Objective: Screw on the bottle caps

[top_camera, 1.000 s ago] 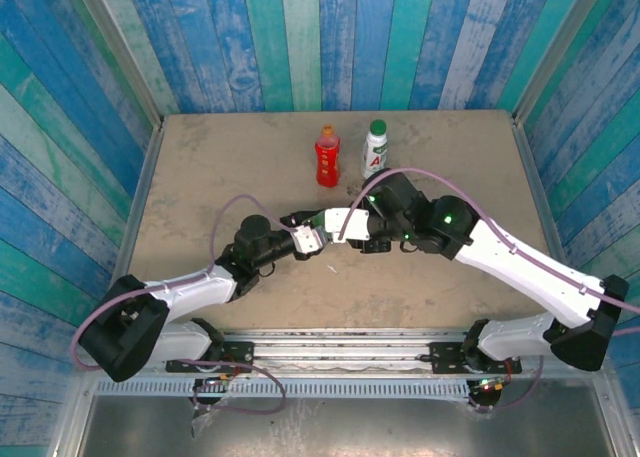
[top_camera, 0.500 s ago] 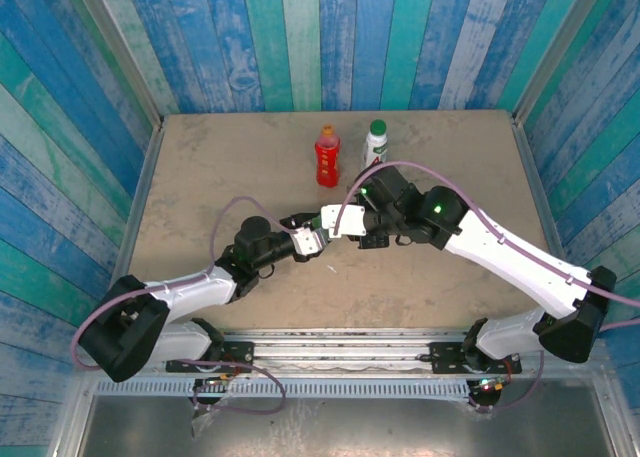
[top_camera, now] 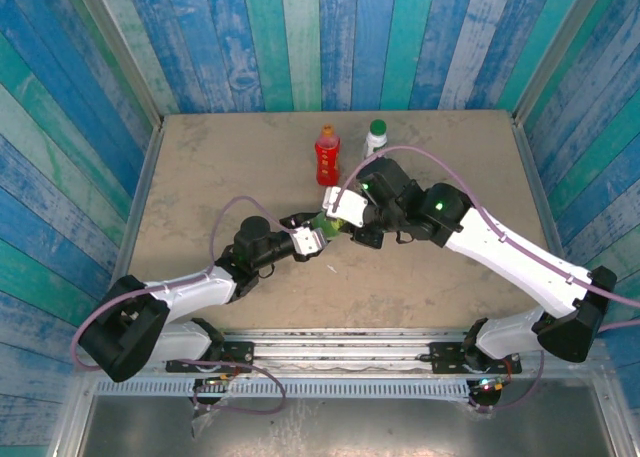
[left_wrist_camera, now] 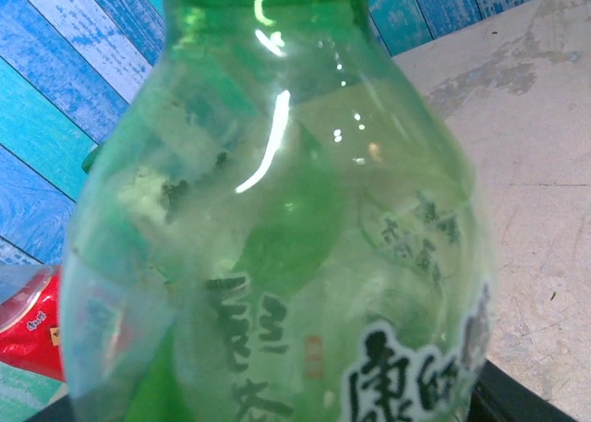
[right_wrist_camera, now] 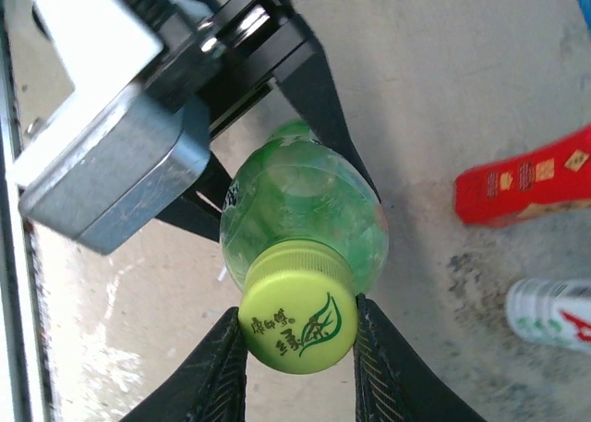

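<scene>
Setting: bare tan counter (top_camera: pixel 200 177) lying inside blue and green plank walls.
Step in hand: capping of the green bottle (right_wrist_camera: pixel 305 210), by the look of it the last one needing it; yellow-green cap (right_wrist_camera: pixel 297 319) sitting on its mouth.
Next move: judged to be calling for a steady twist of the cap from the right arm, the left bracing the bottle against turning; whether the cap is sitting square on the thread cannot be told.
Left end effector (top_camera: pixel 305 239): gripping the green bottle's body, dark jaws pressing on both sides, holding it near the counter's middle; its base is not resting on the counter.
Right end effector (right_wrist_camera: pixel 297 322): narrowed to the cap's width, one finger touching each side of the rim.
Far edge: red bottle (top_camera: pixel 327 157) and white bottle (top_camera: pixel 376 137) standing just beside each other, apparently wearing the orange cap (top_camera: pixel 327 131) and the dark green cap (top_camera: pixel 377 126).
</scene>
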